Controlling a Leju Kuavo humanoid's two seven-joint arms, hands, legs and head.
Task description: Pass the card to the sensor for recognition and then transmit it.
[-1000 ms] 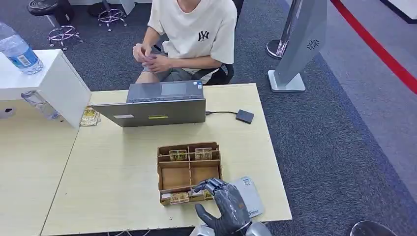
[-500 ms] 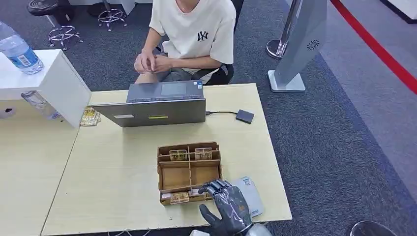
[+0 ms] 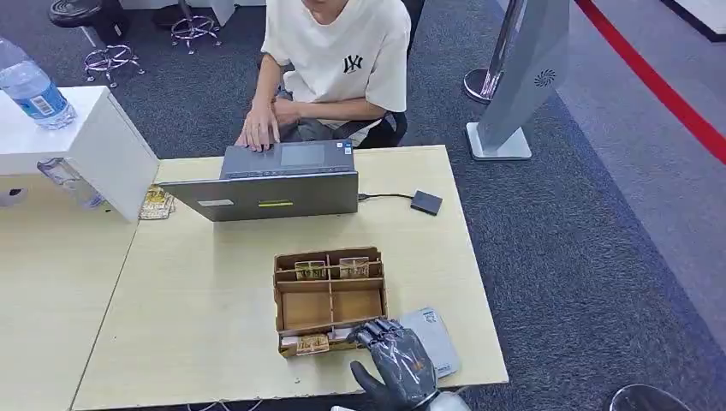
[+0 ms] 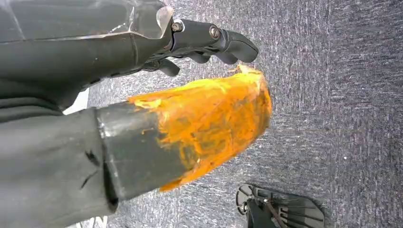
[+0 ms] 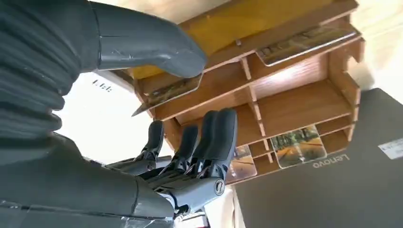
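Grey carpet (image 3: 556,214) covers the room, crossed by a red line (image 3: 659,86) at far right. A pale wood table (image 3: 214,325) takes up the middle, with a second one (image 3: 43,291) butted against its left side. A person (image 3: 334,60) sits at the far edge, one hand on a laptop (image 3: 274,184). A cable joins the laptop to a small dark sensor (image 3: 426,203). A white box (image 3: 86,145) at left carries a bottle (image 3: 30,86).

Near the front edge stands a wooden tray (image 3: 330,295) with cards in its far and near slots. The right hand (image 3: 395,364) reaches over the tray's near right corner, its fingers (image 5: 209,142) held apart above the near-slot card (image 5: 171,90), not touching it, thumb above. A white sheet (image 3: 437,338) lies beside it.

The left hand (image 4: 142,95) hangs over the carpet, fingers loosely spread, holding nothing.
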